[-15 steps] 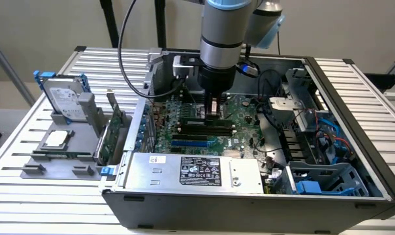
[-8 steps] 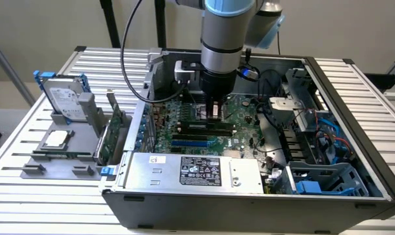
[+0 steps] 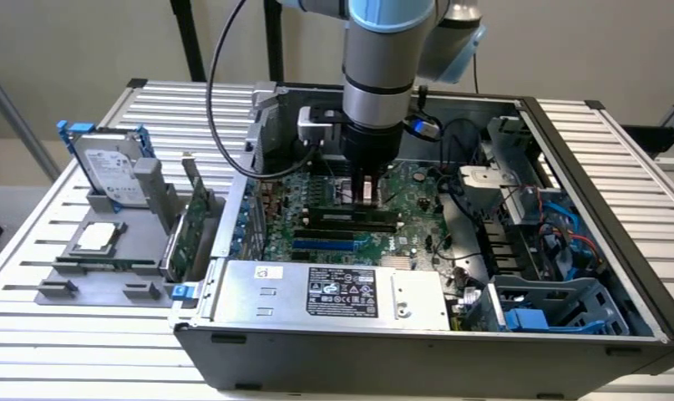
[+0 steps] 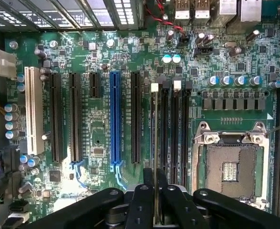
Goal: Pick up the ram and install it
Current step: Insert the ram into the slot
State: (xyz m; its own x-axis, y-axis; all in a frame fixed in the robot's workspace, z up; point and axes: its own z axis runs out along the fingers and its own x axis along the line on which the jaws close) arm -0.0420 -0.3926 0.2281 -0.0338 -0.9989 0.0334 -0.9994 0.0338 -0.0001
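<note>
Gripper [image 4: 155,198] jaws closed on ram [image 4: 154,143] — stick edge-on over motherboard [image 4: 101,129] slot, lower end hidden between jaws; exterior view shows ram [image 3: 367,191] at case [image 3: 426,351] centre, twelve o'clock of power supply [image 3: 337,291].

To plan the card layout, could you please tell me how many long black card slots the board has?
3 long black slots: two between the white slot and the blue slot, one just past the blue slot; others may be hidden.

Ribbed metal table [image 3: 604,167], matt black plastic fingers [image 4: 142,200], glossy green motherboard [image 4: 101,138]
</note>
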